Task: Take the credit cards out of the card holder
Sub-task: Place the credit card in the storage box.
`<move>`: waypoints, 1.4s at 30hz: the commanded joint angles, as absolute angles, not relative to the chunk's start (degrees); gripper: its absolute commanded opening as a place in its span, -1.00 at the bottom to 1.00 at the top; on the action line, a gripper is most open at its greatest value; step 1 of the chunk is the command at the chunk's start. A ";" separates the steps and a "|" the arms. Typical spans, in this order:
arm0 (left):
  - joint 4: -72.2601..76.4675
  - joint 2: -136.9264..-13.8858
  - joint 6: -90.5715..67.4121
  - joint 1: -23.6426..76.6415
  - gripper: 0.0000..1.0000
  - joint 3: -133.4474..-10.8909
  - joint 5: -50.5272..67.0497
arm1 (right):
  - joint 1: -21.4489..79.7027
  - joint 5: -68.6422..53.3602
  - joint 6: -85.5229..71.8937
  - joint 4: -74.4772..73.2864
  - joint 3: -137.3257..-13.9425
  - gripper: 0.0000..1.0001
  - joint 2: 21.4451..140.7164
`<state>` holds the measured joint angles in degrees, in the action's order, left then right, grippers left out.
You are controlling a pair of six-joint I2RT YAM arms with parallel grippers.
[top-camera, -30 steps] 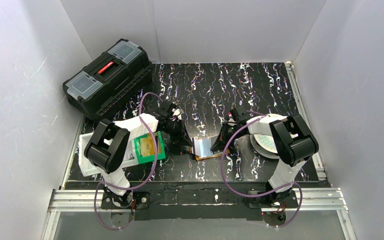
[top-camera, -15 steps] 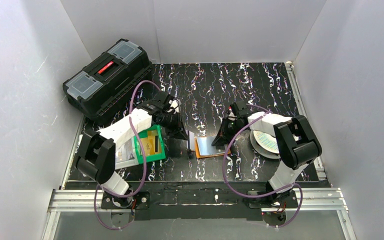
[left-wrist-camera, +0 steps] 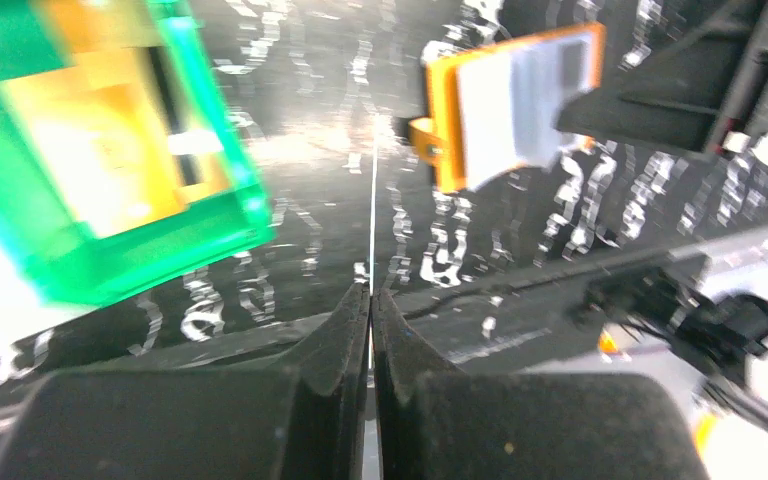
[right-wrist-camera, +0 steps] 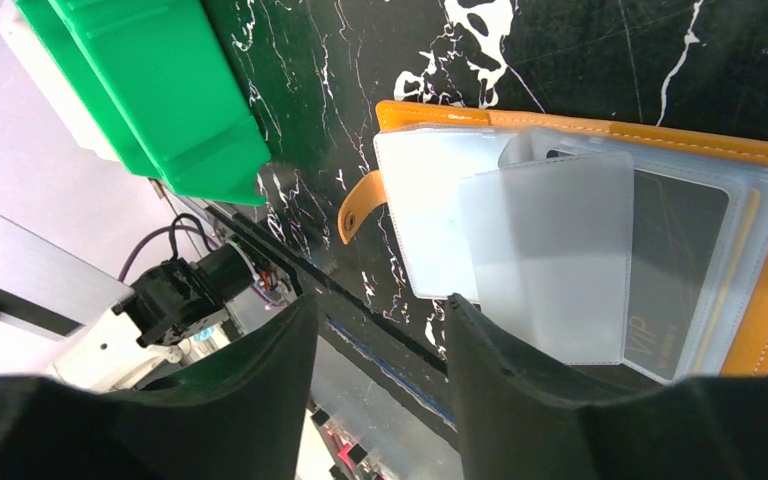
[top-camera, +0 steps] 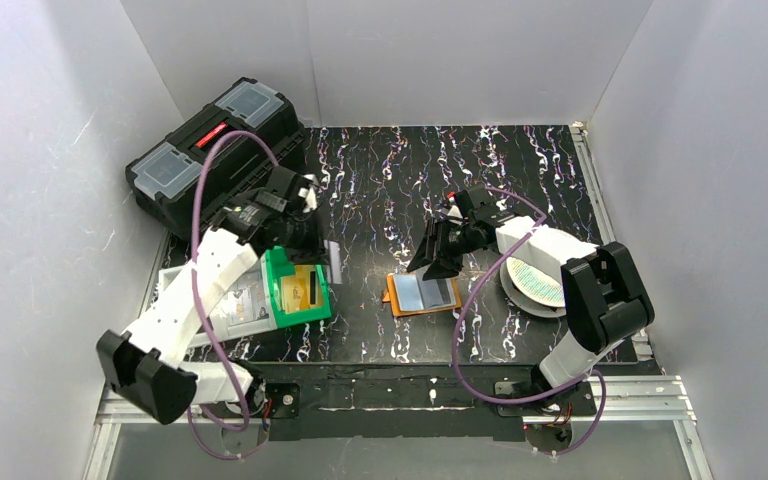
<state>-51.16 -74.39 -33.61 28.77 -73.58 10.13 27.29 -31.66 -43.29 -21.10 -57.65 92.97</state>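
Over the black marbled counter, my right fingers hang spread apart just above the orange leather-like bifold card holder, gripping nothing. The holder lies open and flat on the counter with its clear pocket sleeves facing up. A black plastic card is tucked in one sleeve. My left fingers are pressed together on a thin grey card, held on edge just beside the green plastic bin, where a gold-yellow card lies.

Bright, even light in the top view, with soft shadows. The left wrist view is smeary, worst on the green bin at ten o'clock. The right wrist view shows the card holder sharp.
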 commanded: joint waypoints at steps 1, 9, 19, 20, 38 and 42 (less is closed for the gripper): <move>-68.55 -69.70 -32.47 27.74 -1.00 -77.55 -10.81 | 27.68 -32.32 -42.31 -22.28 -60.09 0.20 92.56; -77.13 -69.13 -35.61 24.15 -1.00 -73.69 -30.62 | 27.77 -31.66 -39.82 -23.90 -61.06 0.27 92.68; -68.33 -78.86 -31.34 15.81 -1.00 -67.89 -33.58 | 27.77 -28.79 -37.12 -27.17 -60.83 0.39 89.70; -67.29 -79.84 -30.93 15.34 -1.00 -67.46 -33.48 | 27.82 -28.63 -36.92 -27.37 -60.82 0.39 89.52; -63.54 -79.68 -26.28 12.64 0.18 -73.19 -20.08 | 27.77 -23.67 -35.66 -30.35 -60.44 0.97 87.15; -60.51 -76.67 -26.20 13.61 0.18 -75.45 -6.32 | 27.77 -21.60 -35.99 -30.95 -59.50 0.97 86.55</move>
<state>-62.41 -81.67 -26.79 12.86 -72.16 -19.33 27.51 -24.23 -36.62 -29.69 -58.94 88.84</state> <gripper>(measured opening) 0.588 0.983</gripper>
